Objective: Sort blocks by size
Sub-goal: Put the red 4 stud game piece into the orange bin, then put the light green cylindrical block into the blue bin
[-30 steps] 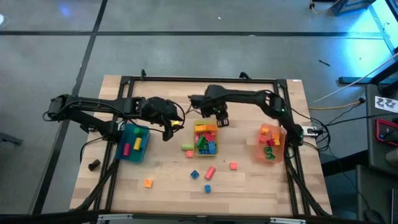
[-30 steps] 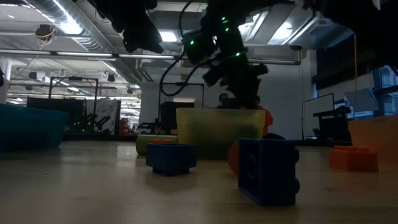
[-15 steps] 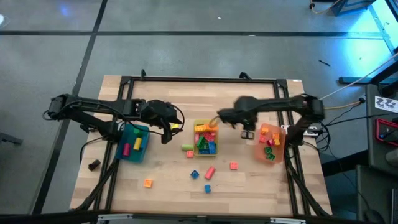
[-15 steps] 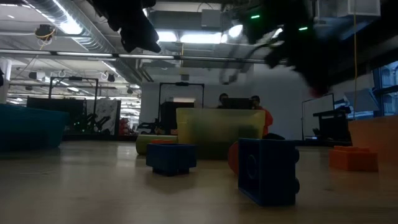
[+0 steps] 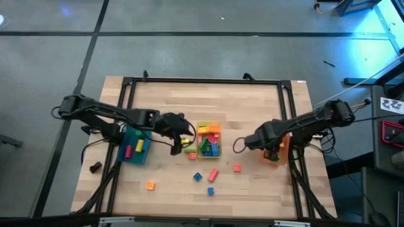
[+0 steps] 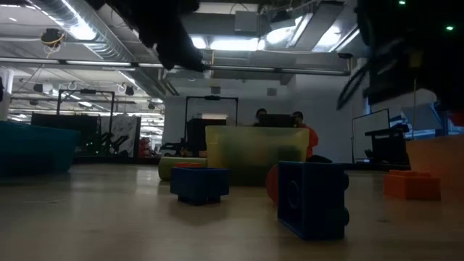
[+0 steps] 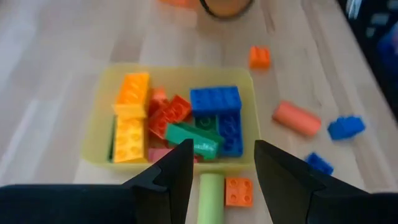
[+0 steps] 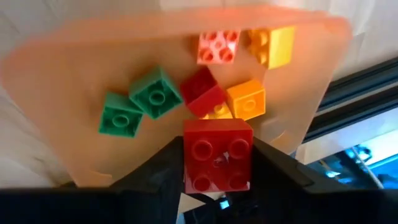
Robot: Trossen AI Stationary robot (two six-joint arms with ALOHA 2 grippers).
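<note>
Currently, a red square four-stud plastic brick [image 8: 217, 154] is pinched between the right gripper's [image 8: 217, 163] two dark fingers, directly over the translucent orange plastic bin [image 8: 74, 81] at the 3 o'clock side of the wooden table [image 5: 252, 195]. Inside that bin, two green bricks [image 8: 140, 102], a red brick [image 8: 202, 90], a pink brick [image 8: 217, 46] and orange-yellow bricks [image 8: 261, 56] are seen lying loose.

The left gripper [image 7: 221, 163] is held with its fingers parted and nothing between them, just at the 9 o'clock side of the translucent yellow plastic bin [image 7: 93, 134] at table centre. Below the parted fingers a pale green cylinder block [image 7: 210, 196] and a small orange square block [image 7: 239, 191] are seen on the table, beside the yellow bin's wall. The yellow bin is filled with yellow, red, green and blue studded bricks [image 7: 214, 99].

A translucent blue plastic bin [image 5: 136, 145] with a few bricks is seen at 9 o'clock. Loose blocks are scattered toward 6 o'clock: a pink cylinder [image 5: 213, 174], two small blue blocks [image 5: 197, 176], an orange cube [image 5: 237, 168] and another orange block [image 5: 150, 185].

Two people are seen far behind the table in the low view.
</note>
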